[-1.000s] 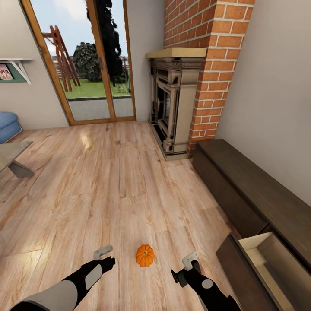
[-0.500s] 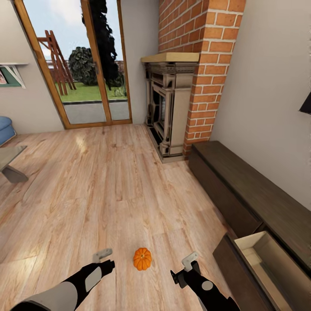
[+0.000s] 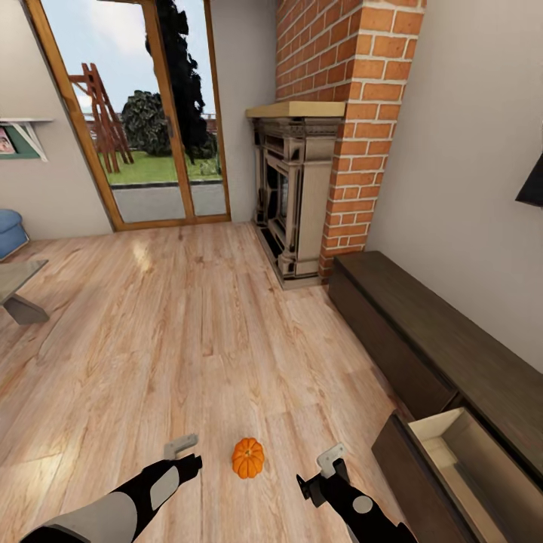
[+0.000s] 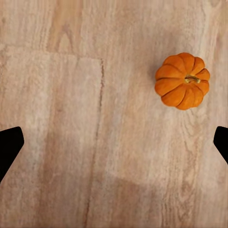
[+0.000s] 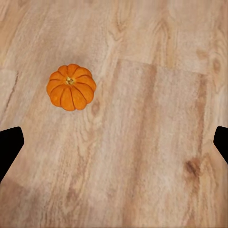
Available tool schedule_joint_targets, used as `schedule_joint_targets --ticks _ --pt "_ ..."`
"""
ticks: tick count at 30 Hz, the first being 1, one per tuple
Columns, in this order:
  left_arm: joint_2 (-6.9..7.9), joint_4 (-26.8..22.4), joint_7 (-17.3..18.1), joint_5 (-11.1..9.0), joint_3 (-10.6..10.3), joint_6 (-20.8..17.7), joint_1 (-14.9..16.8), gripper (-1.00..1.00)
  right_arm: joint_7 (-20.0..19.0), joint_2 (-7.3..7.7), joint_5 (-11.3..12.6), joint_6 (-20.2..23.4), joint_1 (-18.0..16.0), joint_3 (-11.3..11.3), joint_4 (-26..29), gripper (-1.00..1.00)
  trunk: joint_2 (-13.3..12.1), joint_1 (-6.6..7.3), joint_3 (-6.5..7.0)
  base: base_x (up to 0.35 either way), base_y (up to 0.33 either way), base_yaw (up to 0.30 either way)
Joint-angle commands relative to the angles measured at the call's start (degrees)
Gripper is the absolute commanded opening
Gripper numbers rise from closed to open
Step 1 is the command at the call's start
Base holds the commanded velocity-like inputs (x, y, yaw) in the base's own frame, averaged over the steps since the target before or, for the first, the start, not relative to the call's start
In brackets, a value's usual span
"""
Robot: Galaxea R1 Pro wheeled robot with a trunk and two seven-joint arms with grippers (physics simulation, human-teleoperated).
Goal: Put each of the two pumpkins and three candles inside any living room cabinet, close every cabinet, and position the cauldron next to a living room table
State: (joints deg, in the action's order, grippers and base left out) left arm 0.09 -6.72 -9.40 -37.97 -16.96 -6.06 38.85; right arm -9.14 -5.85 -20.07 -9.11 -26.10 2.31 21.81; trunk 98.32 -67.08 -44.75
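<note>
A small orange pumpkin (image 3: 248, 458) sat upright on the wood-plank floor (image 3: 188, 324), between the two arms and touching neither. The left gripper (image 3: 183, 447) hung just to its left and the right gripper (image 3: 329, 460) a little farther off on its right; both were spread wide with nothing between their fingers (each wrist view showed only dark fingertips at the edges, with the pumpkin (image 4: 183, 80) (image 5: 71, 86) off to one side on bare planks). To the right, the long dark-brown cabinet (image 3: 422, 332) ran along the wall, its nearest drawer (image 3: 460, 452) pulled out, tan interior showing. Beyond stood the ornate fireplace (image 3: 290, 196) against the brick chimney (image 3: 354, 90).
</note>
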Motion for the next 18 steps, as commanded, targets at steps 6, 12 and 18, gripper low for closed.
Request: schedule_joint_targets --ticks 6,12,18 --pt "-0.41 6.3 0.1 0.1 0.0 1.1 -0.2 1.0 0.1 -0.22 0.0 -0.2 0.0 0.0 -2.5 1.0 0.0 0.0 0.55 0.0 0.0 0.0" --pt "-0.8 8.5 0.1 0.1 0.0 1.3 -0.8 1.0 2.4 -0.37 -0.1 -4.7 0.0 0.0 -8.3 1.0 0.0 0.0 1.09 0.0 0.0 0.0" --pt "-1.04 8.6 0.1 0.1 0.0 1.4 -1.1 1.0 3.4 -0.36 -0.1 -6.1 0.0 0.0 -9.8 1.0 0.0 0.0 1.38 0.066 0.0 0.0"
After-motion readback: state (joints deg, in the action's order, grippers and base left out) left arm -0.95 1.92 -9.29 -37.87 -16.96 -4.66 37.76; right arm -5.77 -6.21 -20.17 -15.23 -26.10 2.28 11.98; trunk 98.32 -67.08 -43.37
